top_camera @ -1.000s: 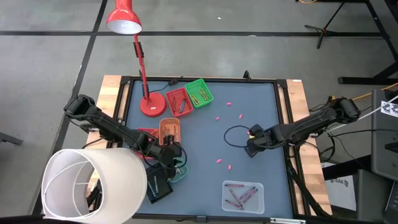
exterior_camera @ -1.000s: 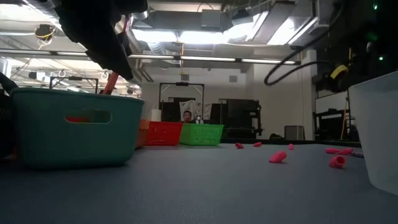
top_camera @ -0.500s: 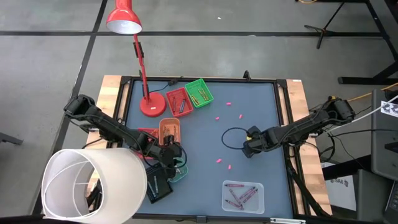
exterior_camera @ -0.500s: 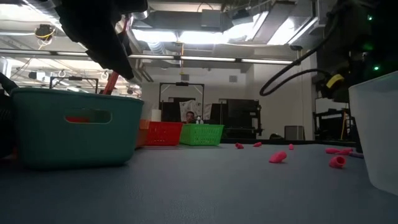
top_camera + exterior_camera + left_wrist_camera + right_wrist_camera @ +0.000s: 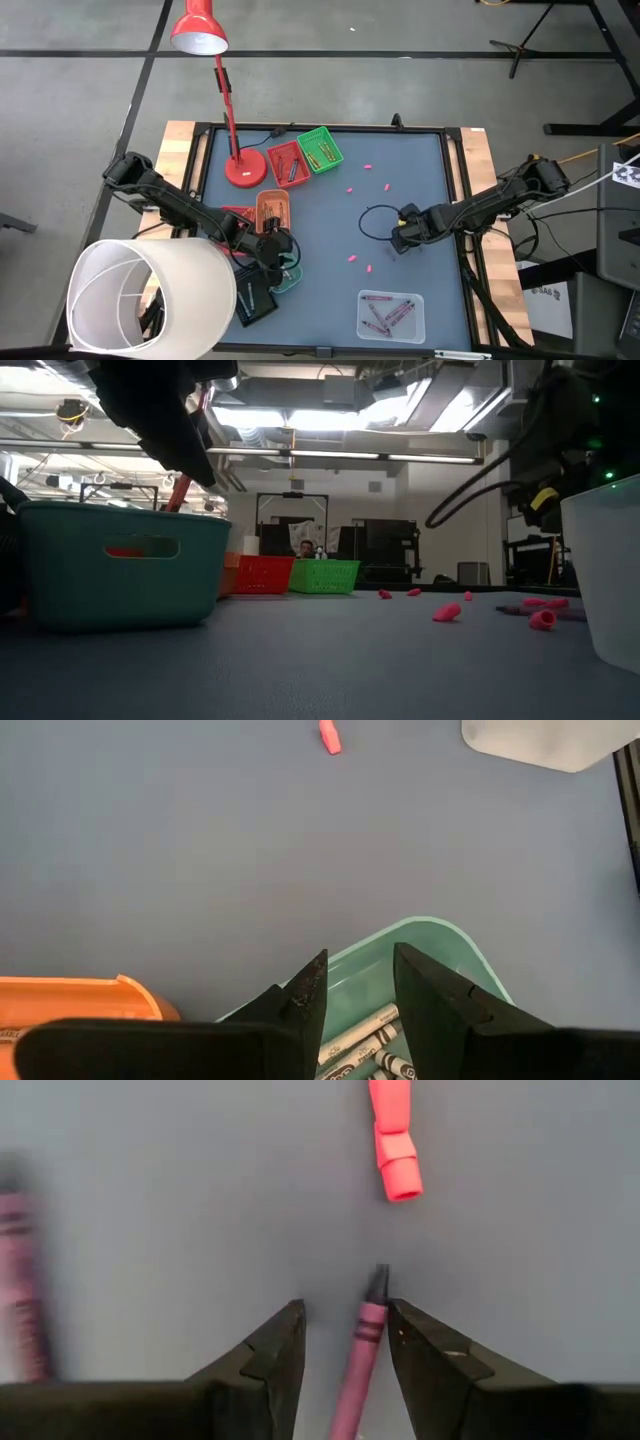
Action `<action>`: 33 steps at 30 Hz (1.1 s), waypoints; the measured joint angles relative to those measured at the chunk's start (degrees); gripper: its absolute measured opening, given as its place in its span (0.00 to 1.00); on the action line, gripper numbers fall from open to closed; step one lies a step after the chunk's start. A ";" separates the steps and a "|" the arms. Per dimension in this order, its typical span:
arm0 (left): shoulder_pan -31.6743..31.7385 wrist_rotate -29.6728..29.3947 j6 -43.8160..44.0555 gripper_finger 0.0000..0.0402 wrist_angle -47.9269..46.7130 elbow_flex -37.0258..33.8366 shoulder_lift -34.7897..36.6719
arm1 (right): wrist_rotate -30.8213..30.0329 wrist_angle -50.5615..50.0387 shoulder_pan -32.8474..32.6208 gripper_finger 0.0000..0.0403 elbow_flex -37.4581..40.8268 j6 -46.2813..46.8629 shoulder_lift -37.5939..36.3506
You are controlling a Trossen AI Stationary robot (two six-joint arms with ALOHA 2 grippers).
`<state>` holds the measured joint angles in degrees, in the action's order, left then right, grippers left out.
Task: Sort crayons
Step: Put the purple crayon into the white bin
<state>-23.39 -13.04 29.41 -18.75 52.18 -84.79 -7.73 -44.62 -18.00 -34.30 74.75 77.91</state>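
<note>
Short pink eraser caps lie scattered on the blue-grey mat, one of them at the far side of the right wrist view (image 5: 393, 1140). My right gripper (image 5: 398, 243) points down near the table's middle right. Its open fingers (image 5: 345, 1308) stand on either side of a purple crayon (image 5: 362, 1345) lying on the mat, nearer one finger. My left gripper (image 5: 283, 258) hangs open (image 5: 358, 985) over the teal tray (image 5: 440, 945), which holds grey-wrapped crayons (image 5: 365, 1035).
Red (image 5: 288, 165), green (image 5: 320, 150) and orange (image 5: 273, 210) trays stand at the far left beside a red lamp (image 5: 243, 168). A clear tray (image 5: 392, 313) with purple crayons sits near the front edge. A white cylinder (image 5: 150, 295) covers the near left corner. A black cable (image 5: 372, 222) loops beside my right gripper.
My right gripper has sunk a little toward the mat and tipped slightly, staying open. My left gripper has kept still over the teal tray.
</note>
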 joint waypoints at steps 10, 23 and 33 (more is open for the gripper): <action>0.00 0.00 0.00 0.25 0.36 0.00 0.02 | 0.29 -0.40 -0.02 0.36 -0.03 0.26 0.00; 0.00 0.00 0.00 0.25 0.36 0.00 0.02 | 2.82 -3.46 0.02 0.31 -0.14 -0.19 -0.06; 0.00 -0.20 0.00 0.25 0.40 0.00 0.02 | 2.95 -3.39 0.00 0.10 -0.12 -3.51 -0.06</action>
<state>-23.40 -13.24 29.41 -18.35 52.18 -84.77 -4.78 -48.02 -18.00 -34.41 71.24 77.84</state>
